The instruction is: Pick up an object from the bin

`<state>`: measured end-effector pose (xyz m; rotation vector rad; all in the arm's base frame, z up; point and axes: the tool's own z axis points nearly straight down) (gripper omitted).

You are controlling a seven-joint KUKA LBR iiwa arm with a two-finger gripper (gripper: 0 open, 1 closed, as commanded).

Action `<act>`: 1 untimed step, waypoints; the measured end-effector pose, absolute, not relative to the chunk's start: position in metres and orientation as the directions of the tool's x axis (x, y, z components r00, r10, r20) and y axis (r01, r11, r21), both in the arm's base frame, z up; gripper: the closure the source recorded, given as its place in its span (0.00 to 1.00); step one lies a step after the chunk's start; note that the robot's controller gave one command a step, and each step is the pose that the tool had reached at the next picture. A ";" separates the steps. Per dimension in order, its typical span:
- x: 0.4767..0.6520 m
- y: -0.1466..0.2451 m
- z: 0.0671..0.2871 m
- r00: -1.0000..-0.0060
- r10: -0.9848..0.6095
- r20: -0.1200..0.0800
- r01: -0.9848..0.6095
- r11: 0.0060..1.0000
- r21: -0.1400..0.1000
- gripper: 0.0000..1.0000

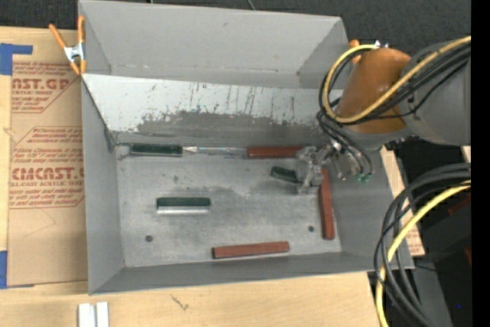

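We are looking down into the grey metal bin (207, 42) and reading its floor as a clock face, moving from nine o'clock across to three.

At ten o'clock a dark green bar (156, 151) is lying flat along the foot of the back wall, and a thin grey rod (214, 152) is running on from its right end towards twelve. At eight o'clock a second green bar (183, 203) is lying level, well apart from everything else. At six o'clock a red-brown bar (251, 250) is resting near the front wall. At one o'clock another red-brown strip (274, 152) is lying along the back wall.

At two o'clock a small dark green piece (285, 174) is lying slightly tilted, and the gripper (312, 168) is hanging low just beside its right end. We cannot tell whether the gripper is open or closed, or whether it is touching the piece. Just below it, at four o'clock, a red-brown stick (328, 210) is pointing towards the front wall. The arm's orange cover (371, 88), looped with yellow and black cables, is leaning in at three o'clock.
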<state>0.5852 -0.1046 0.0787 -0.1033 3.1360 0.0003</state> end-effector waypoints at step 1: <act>0.585 -0.105 0.079 -0.998 -0.066 -0.003 -0.066 0.998 -0.001 0.00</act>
